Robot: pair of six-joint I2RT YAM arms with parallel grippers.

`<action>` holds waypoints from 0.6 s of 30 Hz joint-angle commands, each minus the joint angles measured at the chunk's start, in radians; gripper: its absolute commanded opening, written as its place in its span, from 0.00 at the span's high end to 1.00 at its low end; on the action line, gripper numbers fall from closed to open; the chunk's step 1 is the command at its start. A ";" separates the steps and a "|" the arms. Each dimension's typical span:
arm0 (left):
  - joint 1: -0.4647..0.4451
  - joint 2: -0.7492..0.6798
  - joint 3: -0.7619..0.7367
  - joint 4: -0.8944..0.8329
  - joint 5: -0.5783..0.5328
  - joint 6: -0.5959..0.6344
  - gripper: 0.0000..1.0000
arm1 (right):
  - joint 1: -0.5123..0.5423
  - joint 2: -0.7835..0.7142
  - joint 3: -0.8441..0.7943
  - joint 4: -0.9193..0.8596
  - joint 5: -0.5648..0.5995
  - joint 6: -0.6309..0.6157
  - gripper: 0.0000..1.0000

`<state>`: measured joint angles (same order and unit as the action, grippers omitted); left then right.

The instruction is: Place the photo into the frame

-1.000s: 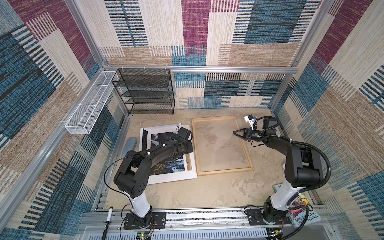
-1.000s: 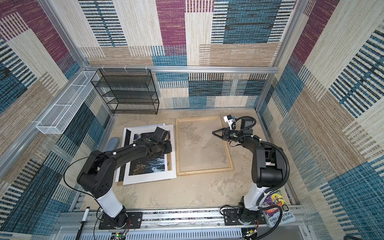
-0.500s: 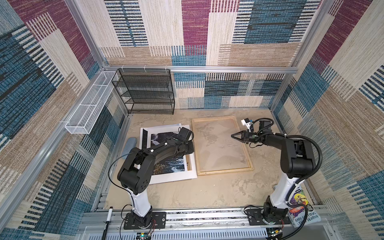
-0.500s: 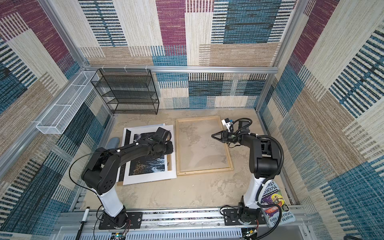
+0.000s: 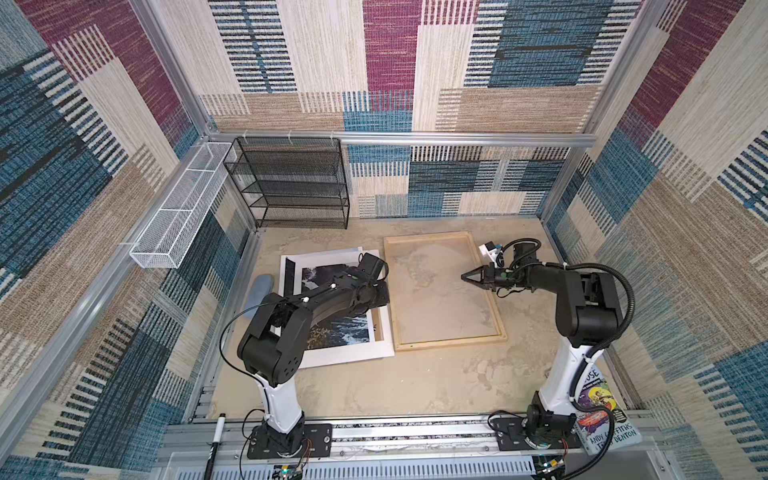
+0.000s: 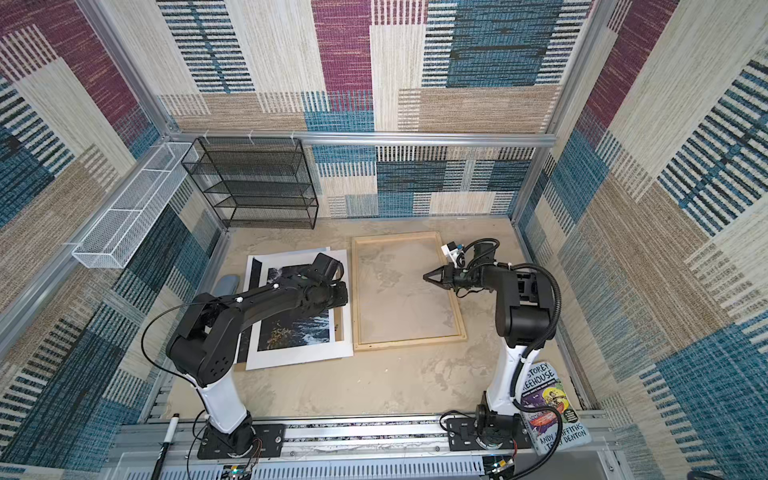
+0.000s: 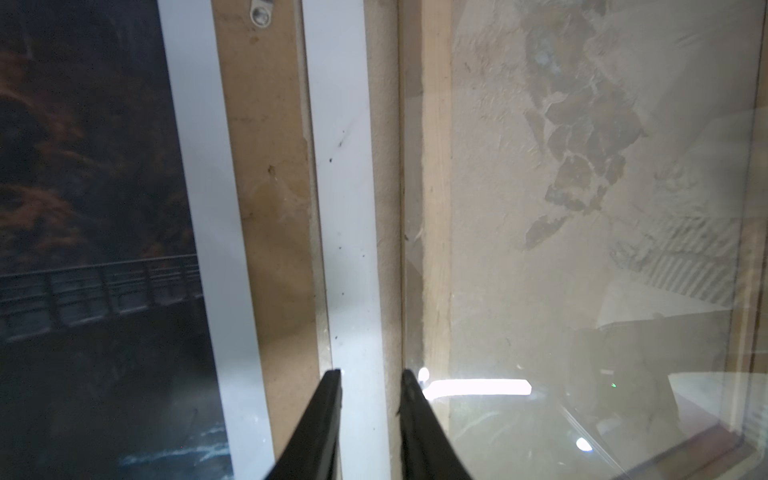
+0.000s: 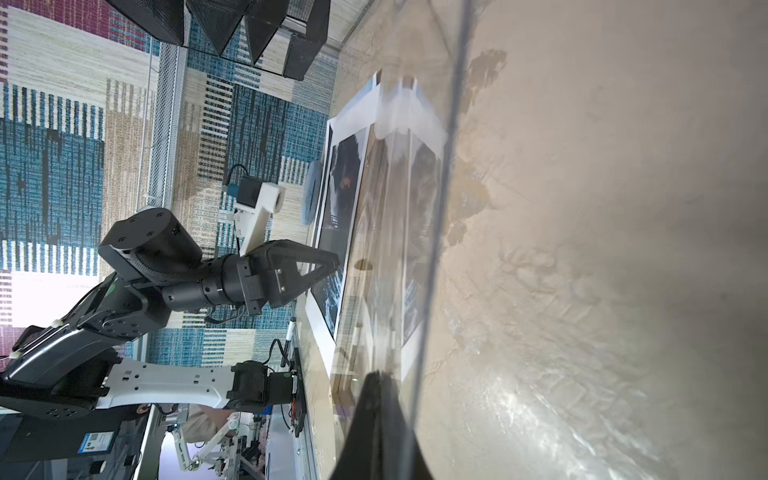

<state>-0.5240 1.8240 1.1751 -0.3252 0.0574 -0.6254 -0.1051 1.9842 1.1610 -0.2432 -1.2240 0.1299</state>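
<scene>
Barely begun: photo [image 5: 334, 328] lies outside the frame [image 5: 451, 342] near the surface's [image 5: 415, 386] left edge; left end effector [image 7: 371, 374] slightly spread beside it, right end effector [image 5: 465, 277] pressed together.

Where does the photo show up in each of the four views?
In a top view: the photo, left of centre.
In a top view: again left of centre.
Left wrist: the dark area.
Right wrist: dark sheet seen at a slant.
Shared landmark: the white mat board beside it.
</scene>
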 commanded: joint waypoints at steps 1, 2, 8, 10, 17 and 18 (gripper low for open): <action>0.001 -0.006 0.000 -0.018 -0.011 0.016 0.71 | -0.001 0.005 0.007 -0.008 0.018 -0.035 0.98; 0.001 -0.005 -0.001 -0.015 -0.007 0.015 0.71 | -0.002 0.007 0.006 -0.007 0.019 -0.035 0.98; 0.001 -0.006 -0.020 0.003 0.002 0.001 0.72 | -0.009 0.006 -0.005 0.012 0.020 -0.024 1.00; 0.001 -0.006 -0.025 0.005 0.005 0.001 0.72 | -0.017 -0.001 -0.013 0.023 0.017 -0.018 1.00; 0.000 -0.009 -0.028 0.012 0.012 0.000 0.72 | -0.026 -0.005 -0.003 0.015 0.012 -0.022 1.00; 0.001 -0.009 -0.028 0.016 0.020 0.000 0.72 | -0.028 -0.005 -0.001 0.011 0.012 -0.026 1.00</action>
<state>-0.5240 1.8229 1.1484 -0.3260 0.0586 -0.6258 -0.1307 1.9888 1.1500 -0.2558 -1.2034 0.1234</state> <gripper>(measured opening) 0.283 0.057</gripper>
